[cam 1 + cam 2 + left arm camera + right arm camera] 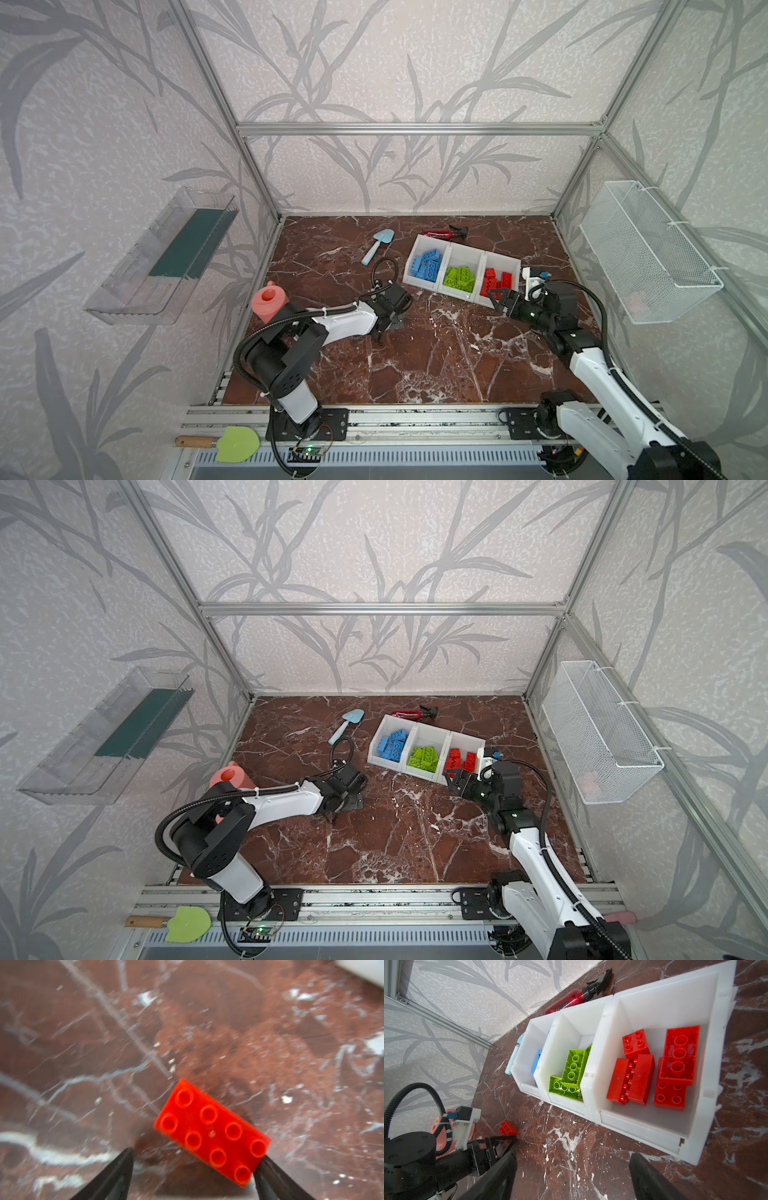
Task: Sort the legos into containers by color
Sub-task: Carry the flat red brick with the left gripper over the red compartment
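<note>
- While my left gripper [197,1154] gaped wide, a red lego [212,1136] lay unheld between its jaws.
- Right gripper [573,1151] hung open, empty, at the containers' [639,1126] five o'clock.

walls [374,62]: grey leaf-print wallpaper | frame [415,129]: aluminium bars | floor [415,365]: red-brown white-veined marble | right wall: wire basket [648,257]

**LIGHT AND PICTURE QUALITY**

Top views: bright, even, diffuse light; soft shadows under arms [345,322]; wide-angle stretch toward the edges.
Left wrist: desk [83,1043] motion-smeared, red lego [212,1134] mildly soft.
Right wrist: sharp; containers [643,1130] glaring white; fingers [650,1180] of right tool [573,1151] defocused.
</note>
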{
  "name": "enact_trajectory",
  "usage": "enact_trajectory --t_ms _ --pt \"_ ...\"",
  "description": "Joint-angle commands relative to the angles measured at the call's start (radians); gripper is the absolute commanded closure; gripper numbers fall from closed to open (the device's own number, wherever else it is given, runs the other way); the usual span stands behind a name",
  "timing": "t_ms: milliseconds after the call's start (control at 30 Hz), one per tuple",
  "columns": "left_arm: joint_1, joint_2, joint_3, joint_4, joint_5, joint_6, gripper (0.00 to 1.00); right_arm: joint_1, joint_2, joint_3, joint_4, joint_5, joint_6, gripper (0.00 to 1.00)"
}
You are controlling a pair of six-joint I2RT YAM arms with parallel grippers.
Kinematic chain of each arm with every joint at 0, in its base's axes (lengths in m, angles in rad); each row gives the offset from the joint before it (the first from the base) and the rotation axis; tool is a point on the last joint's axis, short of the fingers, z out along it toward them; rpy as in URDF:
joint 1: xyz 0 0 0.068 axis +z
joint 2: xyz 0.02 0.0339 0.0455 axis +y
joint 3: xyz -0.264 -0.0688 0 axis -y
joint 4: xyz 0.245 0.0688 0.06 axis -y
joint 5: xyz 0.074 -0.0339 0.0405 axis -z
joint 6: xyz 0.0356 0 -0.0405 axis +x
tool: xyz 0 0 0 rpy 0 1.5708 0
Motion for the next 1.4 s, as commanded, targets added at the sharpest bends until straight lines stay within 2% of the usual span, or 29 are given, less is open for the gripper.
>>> enact_trajectory --t_ms 0,167,333,533,733,933,1167,1267,1367 --pt "0.000 -0.038 -0.053 -0.097 -0.050 -0.097 0.11 0.004 -0.012 -0.010 0.022 -0.020 0.010 0.14" --pt "0.001 -0.079 -0.095 -0.075 -0.029 -0.136 0.13 0.004 -0.022 -0.012 0.018 -0.019 0.010 0.14" --pt "0.000 -0.047 -0.077 -0.037 0.021 -0.126 0.18 0.004 -0.022 -0.012 0.021 -0.021 0.010 0.14" --pt "0.008 0.010 -0.023 -0.005 0.035 -0.105 0.24 0.004 -0.029 -0.012 0.015 -0.020 0.010 0.14" --pt "0.007 0.086 0.061 0.026 0.069 -0.079 0.24 0.004 -0.028 -0.015 0.023 -0.021 0.012 0.14" --pt "0.022 0.172 0.135 0.012 0.058 -0.056 0.25 0.004 -0.026 -0.015 0.028 -0.026 0.013 0.14" --pt "0.041 0.204 0.160 0.001 0.049 -0.033 0.42 0.004 -0.026 -0.018 0.033 -0.029 0.016 0.14" --pt "0.041 0.204 0.160 -0.014 0.027 -0.024 0.46 0.004 -0.026 -0.020 0.036 -0.029 0.018 0.14" --pt "0.041 0.204 0.160 -0.025 0.011 -0.013 0.56 0.004 -0.025 -0.021 0.039 -0.030 0.021 0.14"
